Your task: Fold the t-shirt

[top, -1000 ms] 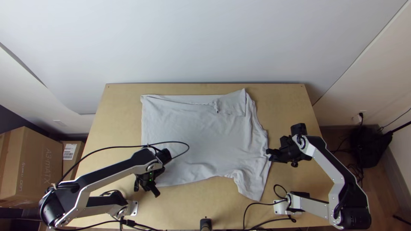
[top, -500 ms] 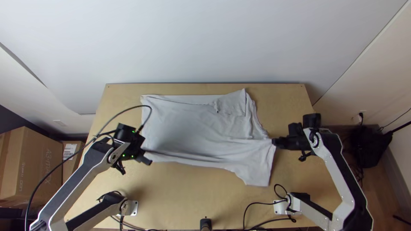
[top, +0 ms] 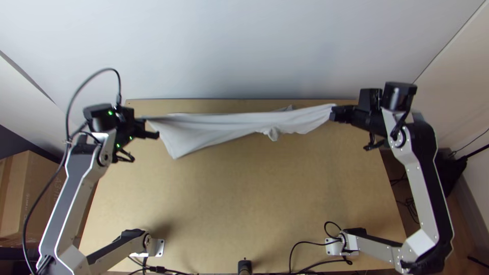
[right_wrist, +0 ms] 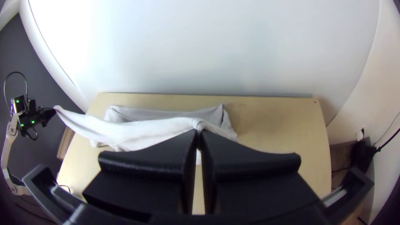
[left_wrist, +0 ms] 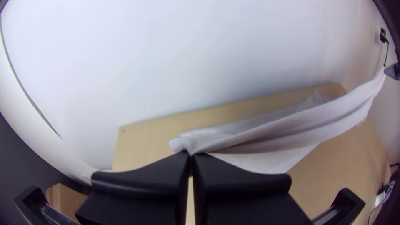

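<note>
At the tabletop's near edge, a short black upright object (top: 245, 267) stands between the bases of two silver-grey robot arms with black joints. Thin black cables (top: 310, 265) run beside the right arm's base. Beyond them spreads the bare, light wooden tabletop (top: 244, 203), with a brown cardboard box (top: 23, 203) past its left side.

Farther out, a pale grey cloth T-shirt (top: 219, 125) is drawn between the two grippers in a long, narrow band with creases running along it. A loose corner slants toward the near side close to the left end, and a small bunched bulge of fabric hangs right of the middle.

The left gripper (top: 151, 127), black and wide-fingered, has its jaws pressed together at the tips, pinching a gathered edge of the shirt. At the opposite end, the matching right gripper (top: 334, 113) pinches another gathered edge between closed jaws.

Behind the taut band, in the right wrist view, more of the shirt lies on the tabletop near its far edge, one corner peaked. A smooth white wall (top: 244, 46) rises behind the tabletop.
</note>
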